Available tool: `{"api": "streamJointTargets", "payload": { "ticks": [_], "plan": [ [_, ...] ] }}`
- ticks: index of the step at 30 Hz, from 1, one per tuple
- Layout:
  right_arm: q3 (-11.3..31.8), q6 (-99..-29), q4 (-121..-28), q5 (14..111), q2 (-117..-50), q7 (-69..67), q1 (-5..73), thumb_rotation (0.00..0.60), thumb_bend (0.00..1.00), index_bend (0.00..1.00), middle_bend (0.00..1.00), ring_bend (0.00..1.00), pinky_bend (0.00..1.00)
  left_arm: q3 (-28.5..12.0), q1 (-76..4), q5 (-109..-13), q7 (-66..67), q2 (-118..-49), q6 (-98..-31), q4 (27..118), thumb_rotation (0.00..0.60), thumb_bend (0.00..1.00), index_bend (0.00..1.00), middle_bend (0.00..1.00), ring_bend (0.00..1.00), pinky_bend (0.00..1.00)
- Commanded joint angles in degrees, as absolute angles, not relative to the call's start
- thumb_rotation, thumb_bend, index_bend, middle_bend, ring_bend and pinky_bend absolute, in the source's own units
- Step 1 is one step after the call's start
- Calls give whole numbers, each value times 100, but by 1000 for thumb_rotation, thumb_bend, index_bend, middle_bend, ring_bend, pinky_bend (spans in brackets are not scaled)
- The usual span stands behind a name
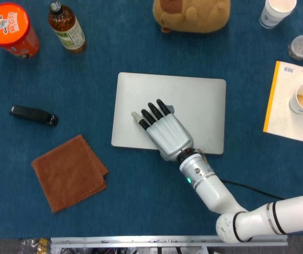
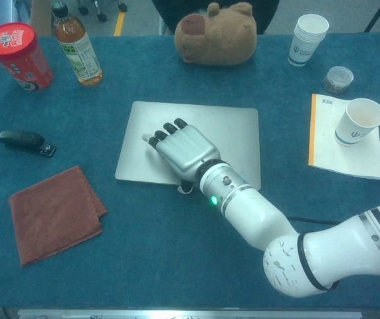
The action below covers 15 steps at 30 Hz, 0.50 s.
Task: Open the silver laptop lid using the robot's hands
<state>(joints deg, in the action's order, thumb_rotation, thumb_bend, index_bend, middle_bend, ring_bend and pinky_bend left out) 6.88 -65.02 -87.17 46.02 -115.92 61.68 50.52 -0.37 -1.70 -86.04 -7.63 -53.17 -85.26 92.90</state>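
1. Fingers (image 2: 167,131) of the right hand (image 1: 165,131) lie side by side and nearly straight, palm down over the laptop (image 1: 196,100), gripping nothing; whether the tips press on the lid I cannot tell.
2. Laptop sits shut and flat in the middle of the table (image 1: 141,201), with its near edge facing the robot; the wrist hangs just over that edge.
3. From the chest view a thumb seems to hook below the front lip, though it is too small to be sure.
4. To open it well, I judge the thumb needs to catch under the lid's front edge, not the base, then lift gently.
5. Left hand is nowhere to be seen; if it comes in, pinning the base would likely stop the whole laptop tipping up.
6. Cloth (image 1: 69,172) and stapler (image 1: 33,115) lie well apart, out of the way.
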Motion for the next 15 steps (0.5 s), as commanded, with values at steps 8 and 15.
{"api": "streamJointTargets", "payload": {
  "ticks": [8,15],
  "plan": [
    [706,-6578,-8909,4640,-11489,6272,5080,600,377,62,132,0,64,-54,-286,-8426,-889,-5360,-8191,9115,600,469,128,40,0,0],
    [879,-6713,-9122,4645,-11384,6415,5163,600,410,62,132,0,64,-9,-412,-8345,-935,-5434,-7828,8923,600,469,149,51,0,0]
  ]
}}
